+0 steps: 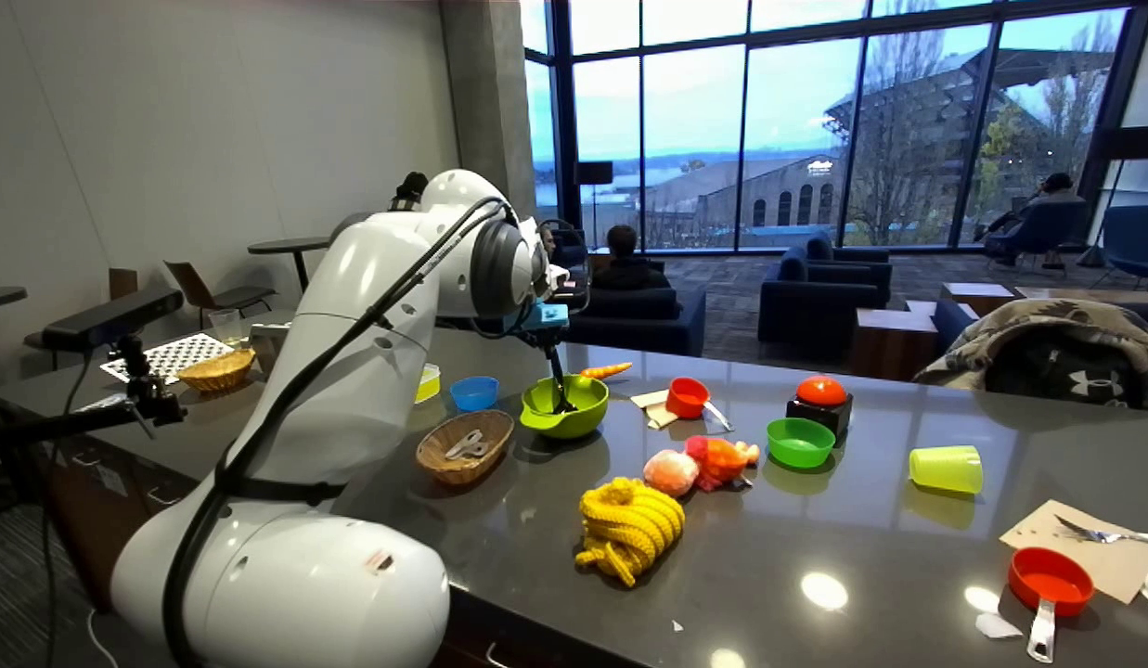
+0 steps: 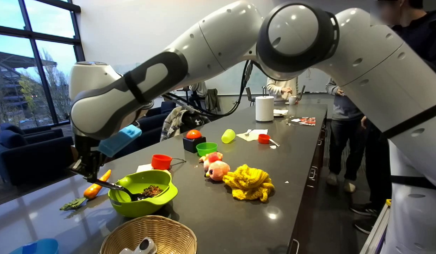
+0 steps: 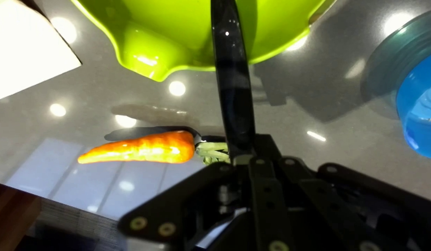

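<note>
My gripper (image 3: 248,151) is shut on the handle of a black spoon (image 3: 233,76). In an exterior view the gripper (image 2: 91,169) is left of a lime-green bowl (image 2: 133,208). The spoon (image 2: 114,185) slants down over the rim, its head inside the bowl beside small brown-red bits (image 2: 152,191). The bowl also shows in the wrist view (image 3: 159,45), where its far part and the spoon's head are cut off. An orange carrot (image 3: 145,148) with a green top lies on the counter beside the bowl, below the gripper.
A wicker basket (image 1: 434,455) and a blue bowl (image 1: 474,393) stand near the green bowl. A red cup (image 1: 688,397), plush toy (image 1: 717,461), yellow knitted bundle (image 1: 629,529), green bowl (image 1: 801,443), red-button box (image 1: 819,408) and yellow cup (image 1: 947,468) stand further along the counter.
</note>
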Available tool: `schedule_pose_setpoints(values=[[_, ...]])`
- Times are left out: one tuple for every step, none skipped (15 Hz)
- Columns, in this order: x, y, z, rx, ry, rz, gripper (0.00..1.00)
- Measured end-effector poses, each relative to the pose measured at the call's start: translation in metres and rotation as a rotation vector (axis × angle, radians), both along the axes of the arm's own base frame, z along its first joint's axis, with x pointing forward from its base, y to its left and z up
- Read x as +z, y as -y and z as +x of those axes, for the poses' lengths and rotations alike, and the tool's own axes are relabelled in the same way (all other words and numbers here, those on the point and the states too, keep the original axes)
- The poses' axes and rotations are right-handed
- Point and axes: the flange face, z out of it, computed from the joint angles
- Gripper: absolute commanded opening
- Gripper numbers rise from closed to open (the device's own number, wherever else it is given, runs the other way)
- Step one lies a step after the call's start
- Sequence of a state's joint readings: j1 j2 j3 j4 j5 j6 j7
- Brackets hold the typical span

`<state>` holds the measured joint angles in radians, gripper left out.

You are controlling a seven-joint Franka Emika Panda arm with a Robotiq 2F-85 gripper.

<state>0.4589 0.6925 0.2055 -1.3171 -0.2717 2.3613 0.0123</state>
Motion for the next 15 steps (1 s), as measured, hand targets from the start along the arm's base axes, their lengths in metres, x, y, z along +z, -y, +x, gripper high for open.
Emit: schedule_pose_setpoints(values=[[0.000, 0.000, 0.000, 0.001, 0.000, 0.000, 0.32], [0.000, 0.001, 0.000, 0.002, 0.000, -0.001, 0.39], [0.000, 0.001, 0.001, 0.003, 0.000, -0.001, 0.45], [0.000, 0.002, 0.001, 0.003, 0.000, -0.002, 0.52], [0.000, 0.002, 0.001, 0.003, -0.001, -0.003, 0.58], [-0.001, 0.002, 0.001, 0.004, -0.001, -0.003, 0.65], [-0.001, 0.002, 0.001, 0.004, -0.002, -0.003, 0.73], [-0.001, 0.002, 0.002, 0.004, -0.002, -0.003, 0.79], [-0.002, 0.003, 0.002, 0.004, -0.003, -0.003, 0.87], [-0.002, 0.003, 0.002, 0.003, -0.004, -0.003, 0.93], [-0.003, 0.003, 0.002, 0.003, -0.005, -0.004, 0.99], [-0.005, 0.003, 0.002, 0.004, -0.007, -0.005, 1.00], [-0.007, 0.003, 0.001, 0.005, -0.009, -0.006, 1.00], [-0.009, 0.002, 0.001, 0.006, -0.012, -0.007, 1.00], [-0.010, 0.002, 0.001, 0.010, -0.014, -0.009, 1.00]])
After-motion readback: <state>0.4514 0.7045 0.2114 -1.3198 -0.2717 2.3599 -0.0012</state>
